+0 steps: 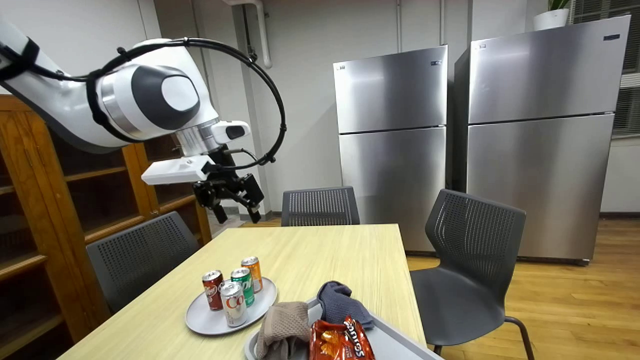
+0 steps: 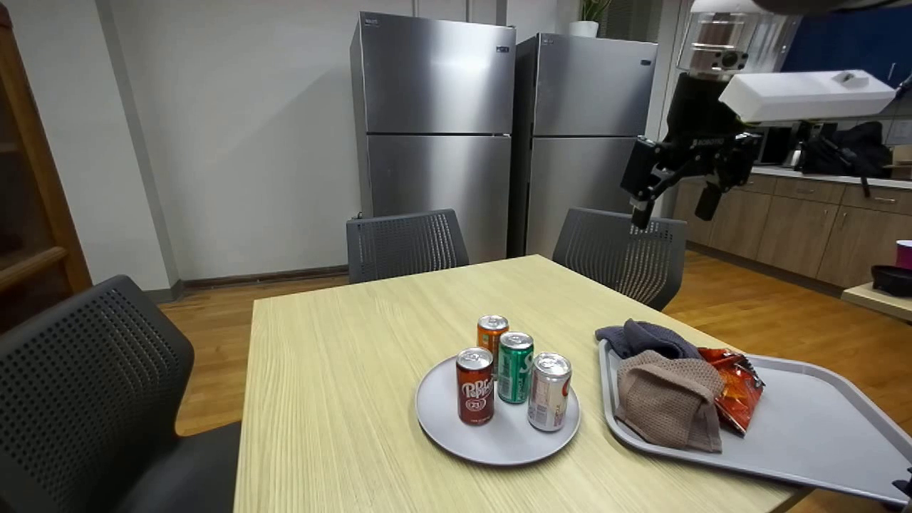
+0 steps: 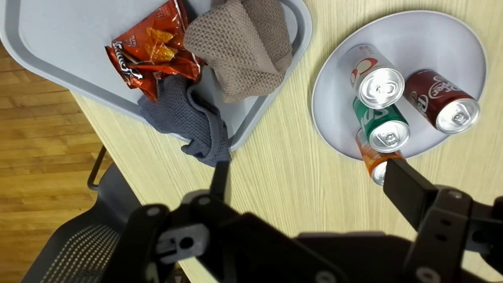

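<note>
I have the gripper [image 1: 237, 216] up in the air, well apart from everything on the table [image 2: 342, 399], its jaws spread wide with nothing between them, so I take this as the stage before any contact. The silver can [image 2: 549, 393], dark red can [image 2: 475, 388], green can [image 2: 514, 370] and orange can [image 2: 489, 339] stand upright on the plate [image 2: 491, 447], and near it the chip bag [image 2: 737, 392], brown cloth [image 2: 666, 399] and blue cloth [image 2: 652, 339] lie bunched at one end of the tray [image 2: 805, 420]. Reaching for one would, I judge, call for lining up overhead and lowering between close neighbours.
</note>
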Robot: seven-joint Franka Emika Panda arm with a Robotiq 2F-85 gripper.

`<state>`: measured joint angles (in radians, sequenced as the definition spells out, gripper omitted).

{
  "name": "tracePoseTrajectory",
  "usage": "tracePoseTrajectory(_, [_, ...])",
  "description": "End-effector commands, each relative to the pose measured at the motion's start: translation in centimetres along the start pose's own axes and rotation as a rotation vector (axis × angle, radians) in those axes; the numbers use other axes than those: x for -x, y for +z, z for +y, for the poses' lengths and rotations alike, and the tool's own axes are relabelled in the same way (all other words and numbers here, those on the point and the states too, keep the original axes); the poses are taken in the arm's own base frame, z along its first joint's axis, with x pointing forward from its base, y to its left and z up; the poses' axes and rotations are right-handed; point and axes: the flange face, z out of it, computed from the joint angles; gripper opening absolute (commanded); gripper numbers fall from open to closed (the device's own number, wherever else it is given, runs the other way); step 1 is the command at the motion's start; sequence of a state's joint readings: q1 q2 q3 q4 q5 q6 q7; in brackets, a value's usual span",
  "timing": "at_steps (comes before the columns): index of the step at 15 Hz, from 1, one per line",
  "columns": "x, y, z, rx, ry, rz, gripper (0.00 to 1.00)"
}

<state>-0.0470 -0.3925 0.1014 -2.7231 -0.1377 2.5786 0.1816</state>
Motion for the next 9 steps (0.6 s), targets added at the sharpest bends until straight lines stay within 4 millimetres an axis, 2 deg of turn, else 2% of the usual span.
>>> tracePoseTrajectory(1, [-1.0, 2.6, 1.9, 0.013, 0.003, -0.010, 1.00])
tracePoseTrajectory(9, [-1.9, 8.3, 6.2, 0.083, -0.033, -0.067, 1.00])
